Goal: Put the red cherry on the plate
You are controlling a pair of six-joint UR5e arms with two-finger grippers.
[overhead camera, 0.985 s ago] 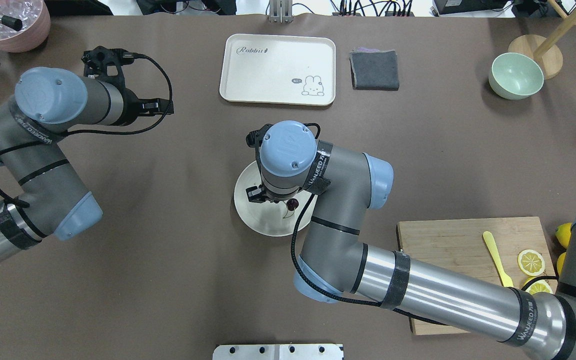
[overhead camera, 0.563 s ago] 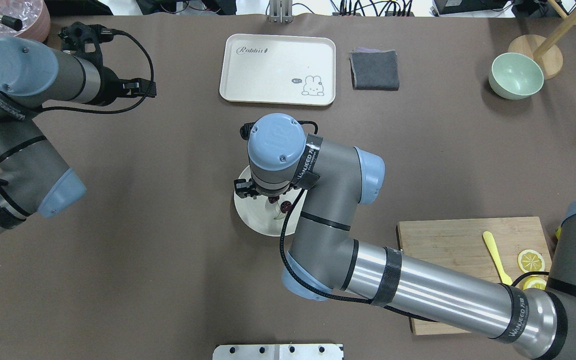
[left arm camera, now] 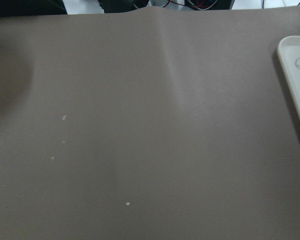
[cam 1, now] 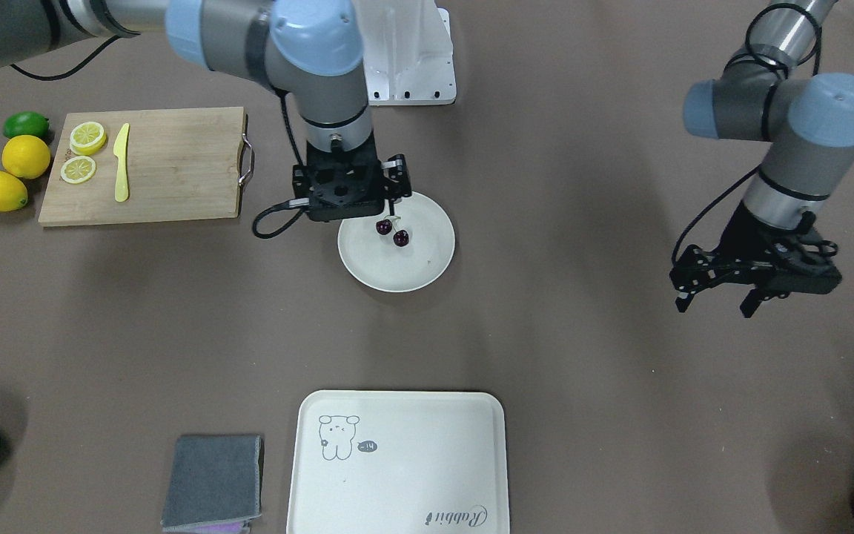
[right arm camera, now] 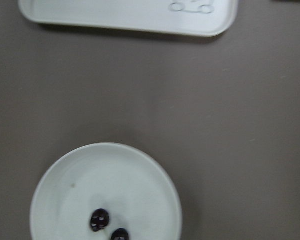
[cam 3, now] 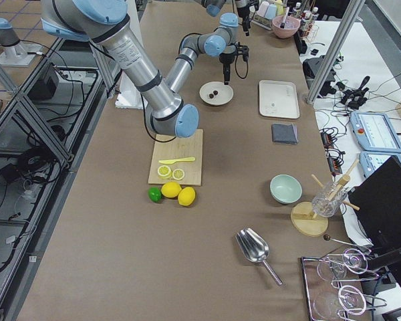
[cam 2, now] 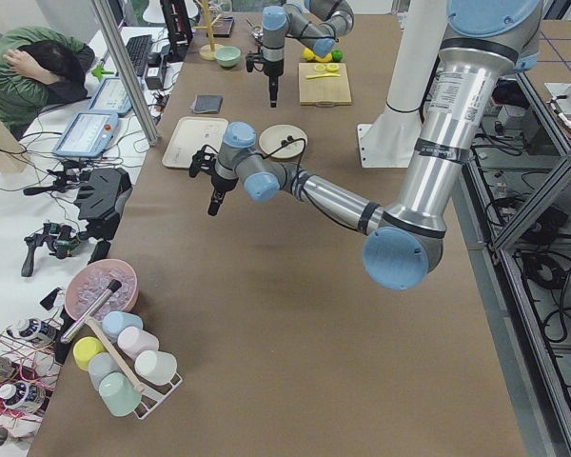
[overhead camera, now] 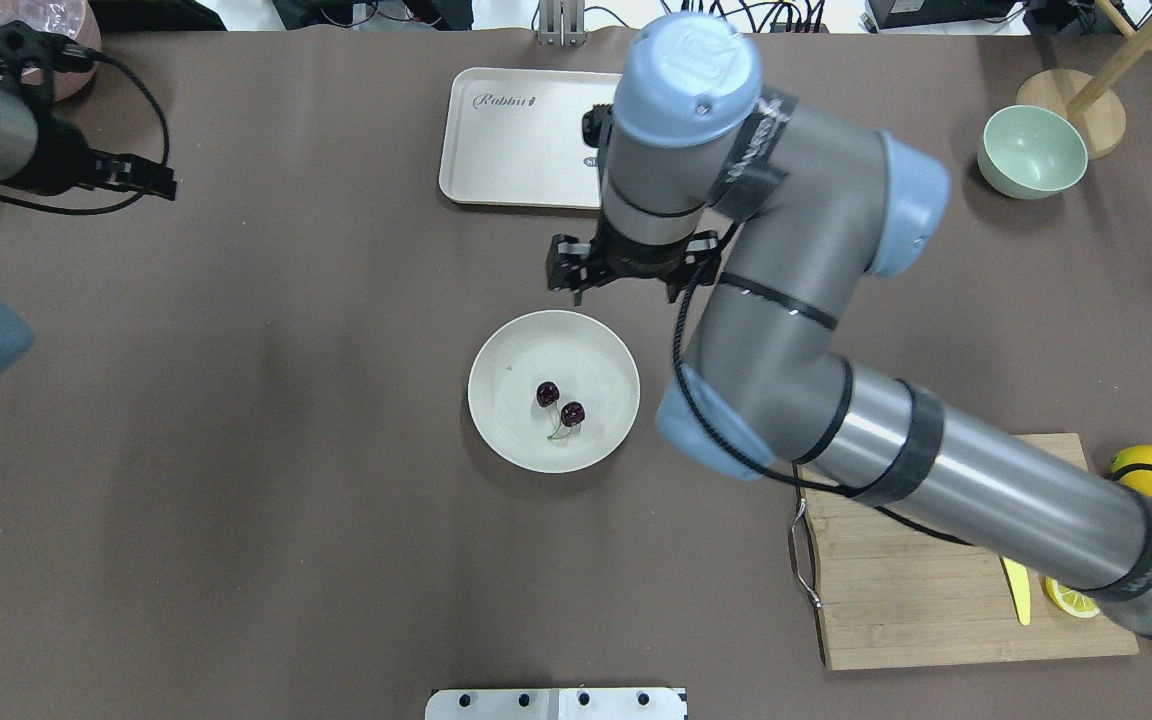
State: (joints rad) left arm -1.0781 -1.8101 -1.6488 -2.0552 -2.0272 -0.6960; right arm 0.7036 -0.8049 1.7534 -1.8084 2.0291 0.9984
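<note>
The red cherry [overhead camera: 560,403] is a joined pair of dark glossy fruits with thin stems. It lies loose inside the round cream plate [overhead camera: 501,425], also seen in the front view as the cherry [cam 1: 393,231] on the plate [cam 1: 427,271]. My right gripper [overhead camera: 622,286] hangs high above the table just beyond the plate's far rim, open, with nothing between its fingers. In the right wrist view the cherry [right arm camera: 109,226] sits low on the plate [right arm camera: 140,175]. My left gripper [cam 1: 716,300] is far off to my left, open and empty.
A rectangular cream tray [overhead camera: 516,140] lies beyond the plate, with a folded grey cloth [cam 1: 213,482] beside it. On my right is a wooden cutting board [cam 1: 167,167] with lemon slices and a yellow knife, beside lemons [cam 1: 25,156]. A pale green bowl [overhead camera: 1031,150] stands far right.
My right gripper has risen off the plate and drawn back toward the tray, leaving the cherry lying on the plate. My left arm has swung further out to the left.
</note>
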